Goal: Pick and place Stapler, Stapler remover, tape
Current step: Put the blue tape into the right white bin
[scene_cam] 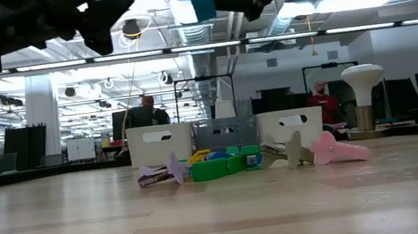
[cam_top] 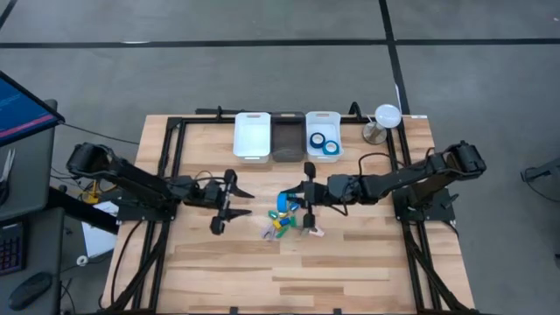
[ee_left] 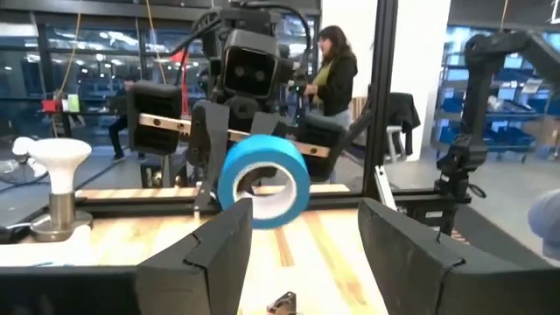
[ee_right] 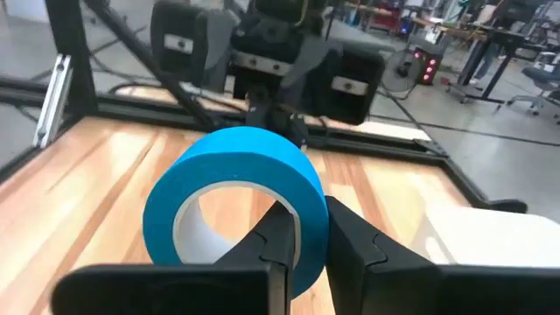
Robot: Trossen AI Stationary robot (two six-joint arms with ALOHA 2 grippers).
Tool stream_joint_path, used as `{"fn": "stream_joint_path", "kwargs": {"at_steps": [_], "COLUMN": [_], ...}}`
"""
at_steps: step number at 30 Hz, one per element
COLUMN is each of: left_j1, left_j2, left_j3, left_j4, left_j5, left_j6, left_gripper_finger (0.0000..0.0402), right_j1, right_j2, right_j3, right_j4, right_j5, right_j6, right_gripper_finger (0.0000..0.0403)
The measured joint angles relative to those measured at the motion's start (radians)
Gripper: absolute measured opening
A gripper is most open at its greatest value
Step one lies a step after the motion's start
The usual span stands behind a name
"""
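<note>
One glossy blue tape ring (ee_right: 234, 206) | right gripper (ee_right: 304, 229) pinches its wall | left gripper (ee_left: 302, 245) part open

You have three bins (cam_top: 288, 136) in a row at the table's far edge: one white, one dark, one white. Two blue tape rolls (cam_top: 324, 143) lie inside the right-hand white bin. A third roll (ee_right: 241, 206) is off the table, well apart from that bin.

Both arms matte black, boxy jointed segments w/ thin black cables; left gripper (cam_top: 222, 203) & right gripper (cam_top: 308, 196): flat dark angular fingers.
</note>
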Motion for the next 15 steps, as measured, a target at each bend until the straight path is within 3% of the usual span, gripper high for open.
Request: {"fn": "stream_joint_path", "kwargs": {"at_steps": [8,15], "left_j1": [0.000,0.000], "left_j2": [-0.019,-0.019], "left_j3": [-0.004,-0.004], "left_j4": [-0.002,-0.003], "left_j5": [0.000,0.000], "left_j6": [0.003,0.003], "left_gripper_finger": [0.0198,0.0198], "right_j1": [-0.080,-0.277], "right_j2": [-0.057,-0.112], "right_j3": [0.000,0.000], "right_j4": [-0.072,-0.217], "right_j5": [0.003,0.003], "right_j6": [0.031,0.049], "right_gripper_finger": [0.0040,0.0038]}}
